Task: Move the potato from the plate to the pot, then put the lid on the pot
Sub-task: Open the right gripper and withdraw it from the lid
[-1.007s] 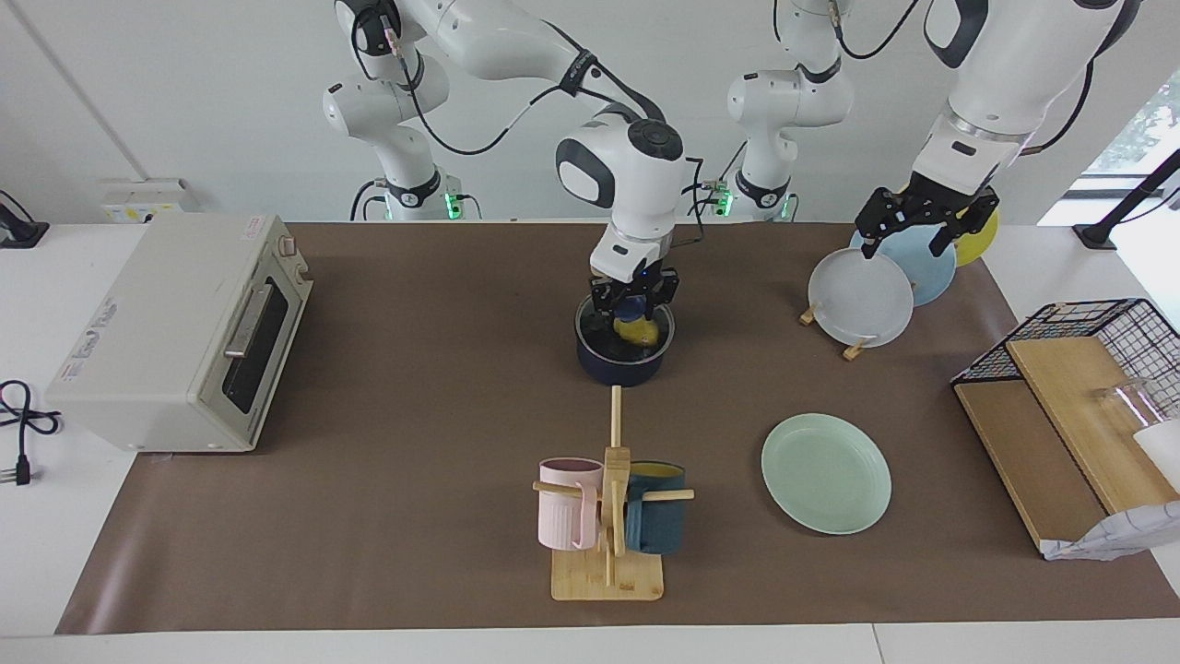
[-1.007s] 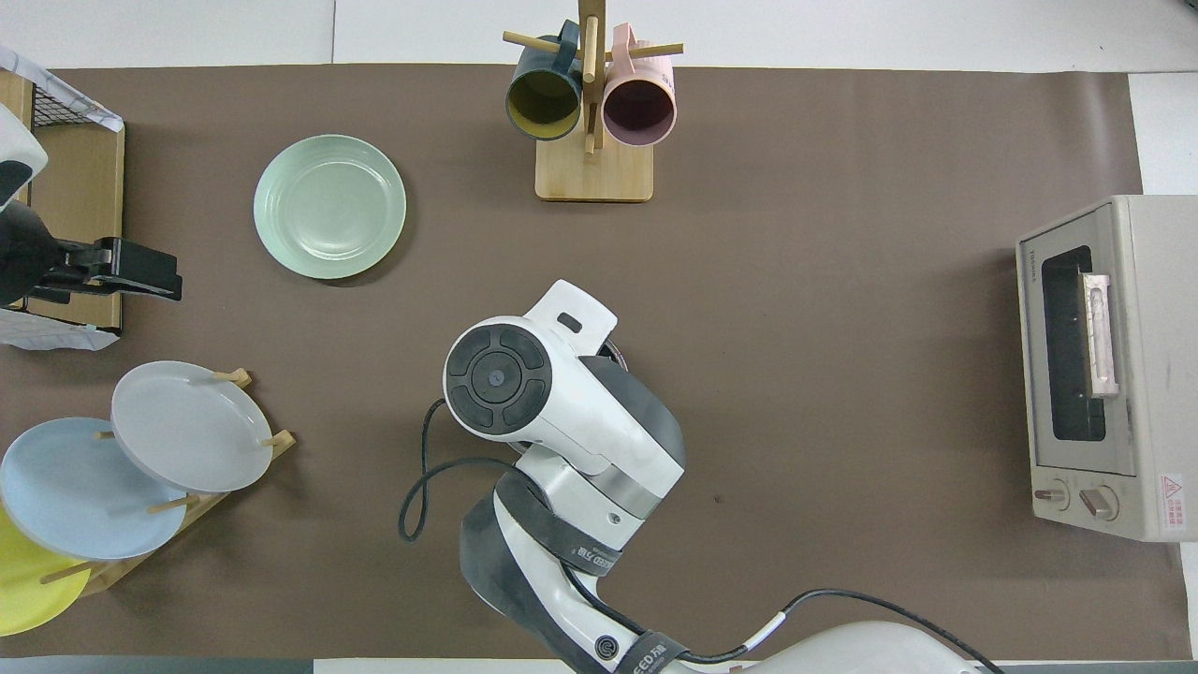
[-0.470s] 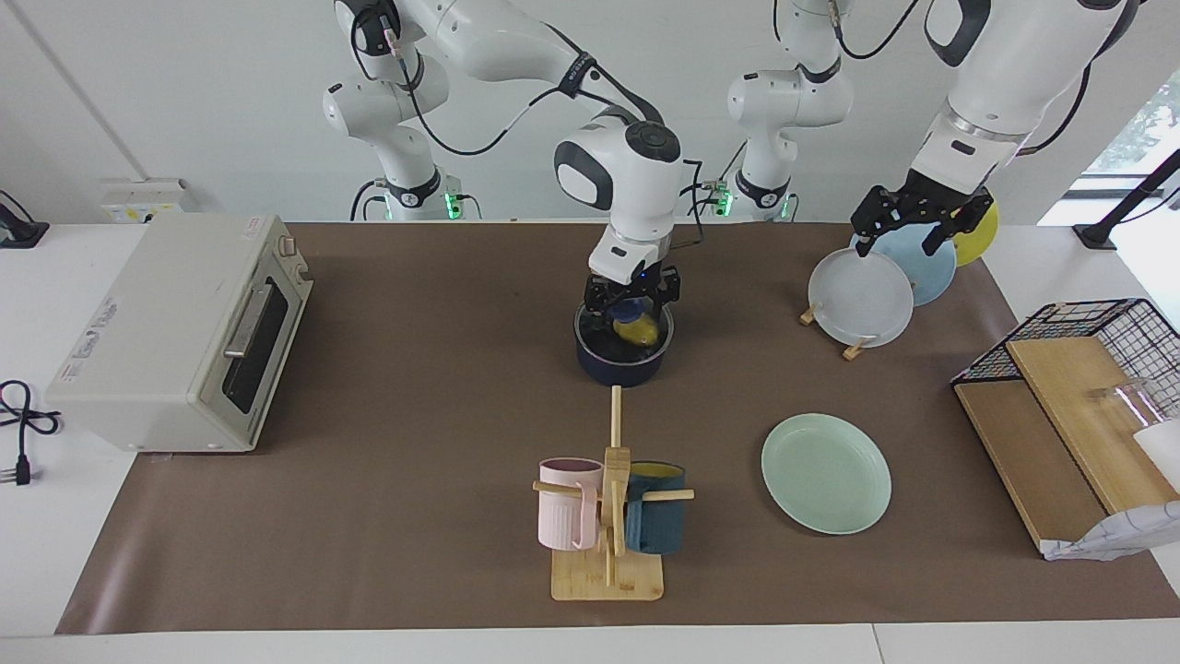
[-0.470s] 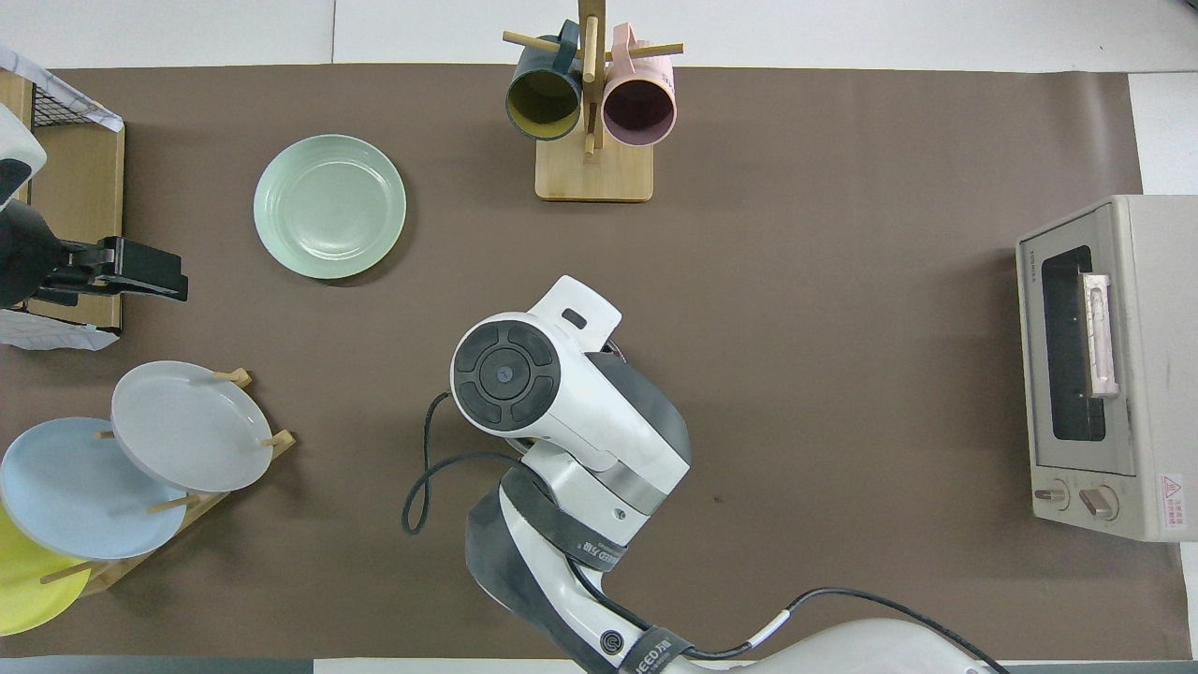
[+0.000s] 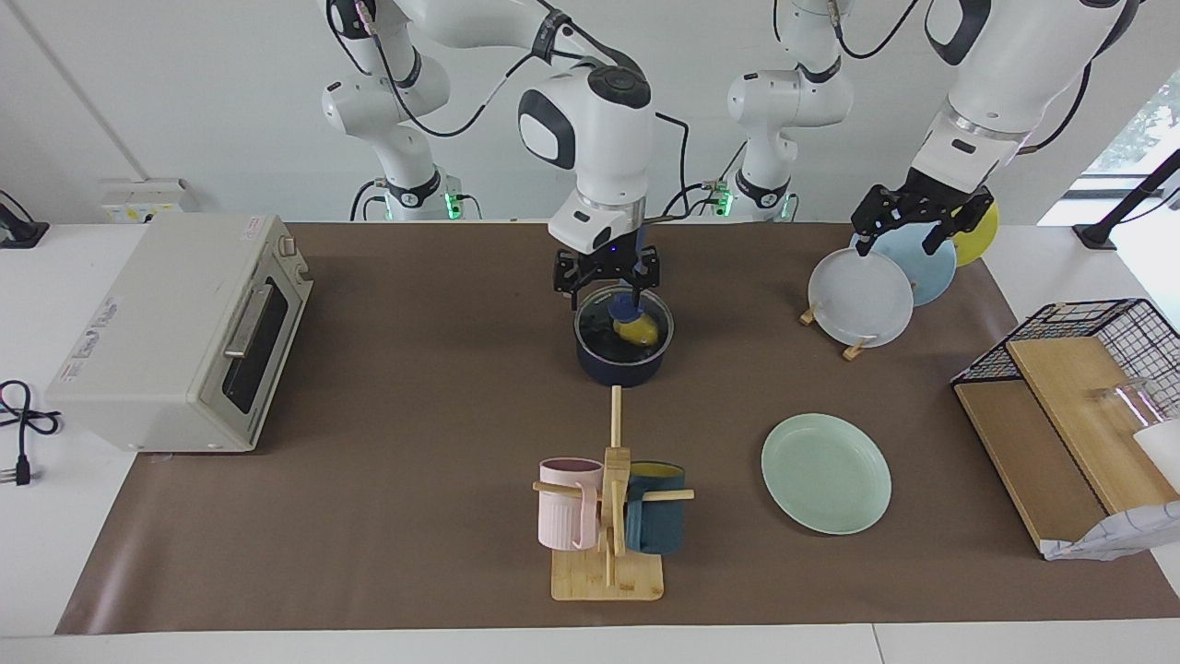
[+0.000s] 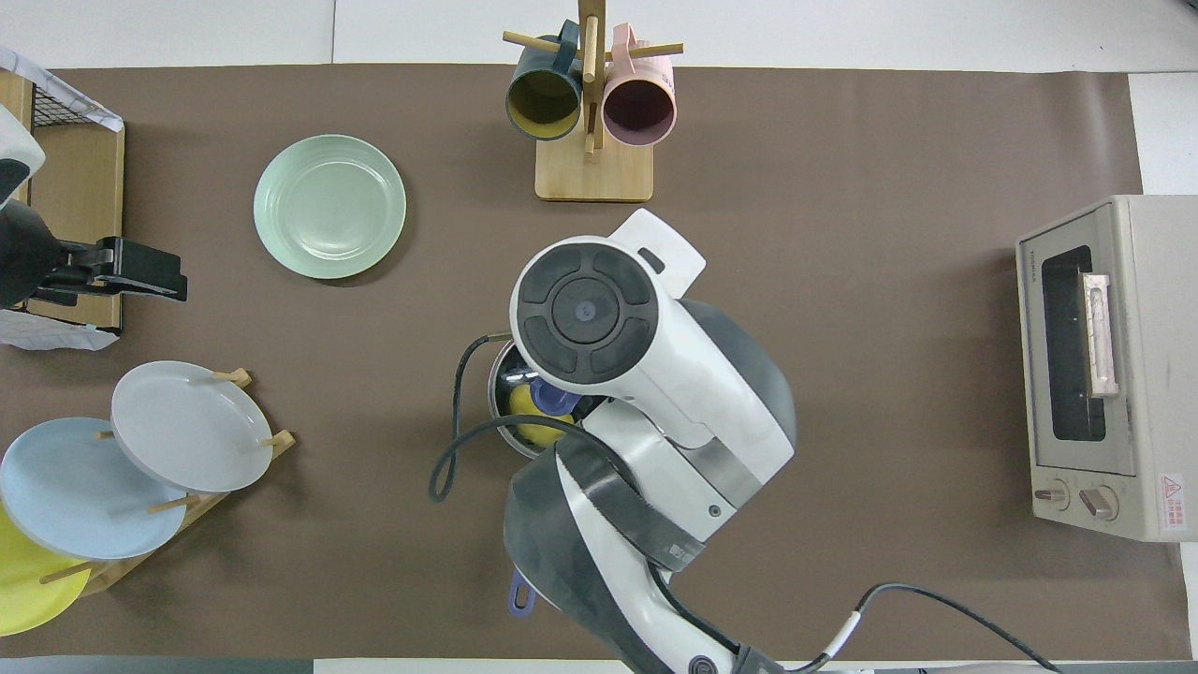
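Note:
The dark navy pot [image 5: 623, 361] stands mid-table with the glass lid [image 5: 592, 334] resting on it, blue knob [image 5: 625, 303] up. The yellow potato [image 5: 636, 329] shows through the glass inside the pot. In the overhead view the right arm covers most of the pot [image 6: 499, 388]; the potato [image 6: 524, 426] and the knob [image 6: 554, 399] peek out. My right gripper [image 5: 607, 279] hangs open just above the lid, touching nothing. The mint-green plate [image 5: 826, 472] [image 6: 329, 206] lies bare toward the left arm's end. My left gripper [image 5: 908, 226] [image 6: 140, 270] waits open near the plate rack.
A toaster oven [image 5: 175, 332] stands at the right arm's end. A wooden mug rack [image 5: 608, 516] with a pink and a teal mug sits farther out than the pot. A rack of plates [image 5: 862, 297] and a wire basket with boards [image 5: 1074, 387] occupy the left arm's end.
My right gripper has opened, let go of the lid's knob and risen off the pot; the lid stays on the pot. The left arm has hardly moved.

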{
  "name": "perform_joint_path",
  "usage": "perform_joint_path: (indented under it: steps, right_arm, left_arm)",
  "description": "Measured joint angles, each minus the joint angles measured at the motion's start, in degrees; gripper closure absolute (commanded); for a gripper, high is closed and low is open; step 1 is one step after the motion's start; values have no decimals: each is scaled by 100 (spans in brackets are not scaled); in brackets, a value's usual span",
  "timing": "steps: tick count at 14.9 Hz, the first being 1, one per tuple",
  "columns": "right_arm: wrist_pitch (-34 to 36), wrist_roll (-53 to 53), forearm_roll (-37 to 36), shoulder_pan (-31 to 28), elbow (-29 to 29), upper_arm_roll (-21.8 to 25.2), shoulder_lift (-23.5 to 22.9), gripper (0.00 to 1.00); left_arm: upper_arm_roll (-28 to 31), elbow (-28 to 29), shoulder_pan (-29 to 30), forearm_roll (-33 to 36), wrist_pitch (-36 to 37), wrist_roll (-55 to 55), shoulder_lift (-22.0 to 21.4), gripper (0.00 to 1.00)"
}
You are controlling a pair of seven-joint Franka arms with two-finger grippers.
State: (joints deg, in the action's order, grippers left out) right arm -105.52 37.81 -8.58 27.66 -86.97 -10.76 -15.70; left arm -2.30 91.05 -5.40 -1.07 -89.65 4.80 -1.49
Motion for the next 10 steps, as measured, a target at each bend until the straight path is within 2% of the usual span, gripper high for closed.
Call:
perform_joint_path:
  steps: [3,7,10]
  right_arm:
    - [616,-562,184,-594,206,14,351,0]
    - [1269,-1840,708,-2000,236,40,925,0]
    - [1824,-3002,783,-2905,240,69,1203,0]
  left_arm:
    - [0,0,0,0,0,4,0,0]
    - [0,-1,0,0,-41,5,-1,0]
    - [2,0,13,0,-184,6,-1,0]
